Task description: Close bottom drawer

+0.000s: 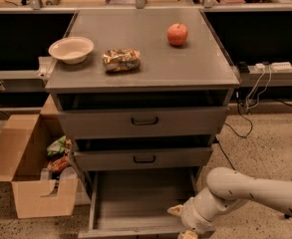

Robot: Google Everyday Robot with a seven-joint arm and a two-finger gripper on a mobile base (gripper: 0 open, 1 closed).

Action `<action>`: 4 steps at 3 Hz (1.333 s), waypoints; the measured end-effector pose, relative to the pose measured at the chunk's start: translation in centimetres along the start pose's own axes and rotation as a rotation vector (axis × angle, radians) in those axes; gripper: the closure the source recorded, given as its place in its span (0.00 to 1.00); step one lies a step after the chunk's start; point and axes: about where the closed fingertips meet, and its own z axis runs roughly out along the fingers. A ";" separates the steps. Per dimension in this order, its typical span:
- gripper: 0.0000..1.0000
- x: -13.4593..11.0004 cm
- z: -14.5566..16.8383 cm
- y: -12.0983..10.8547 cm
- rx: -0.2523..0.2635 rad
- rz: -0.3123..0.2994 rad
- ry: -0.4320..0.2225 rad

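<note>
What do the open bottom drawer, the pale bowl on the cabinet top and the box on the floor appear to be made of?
Grey bottom drawer: likely painted metal or laminate; flat matt grey tray, thin straight walls. Cream round bowl: possibly plastic or ceramic; smooth, even surface. Brown open box: cardboard; folded flaps, matt brown. The claw sits at the drawer's front right corner.

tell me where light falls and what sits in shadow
Camera view: dim light lands on the cabinet top; the apple throws a small shadow; gaps above the upper drawers are black; the open bottom drawer is lit inside; the claw hangs by its front edge.
</note>
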 end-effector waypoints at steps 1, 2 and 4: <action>0.00 2.2 2.7 -1.8 -0.023 0.006 0.026; 0.03 7.8 7.2 -4.4 -0.063 0.049 -0.018; 0.50 15.0 13.1 -7.1 -0.132 0.117 -0.161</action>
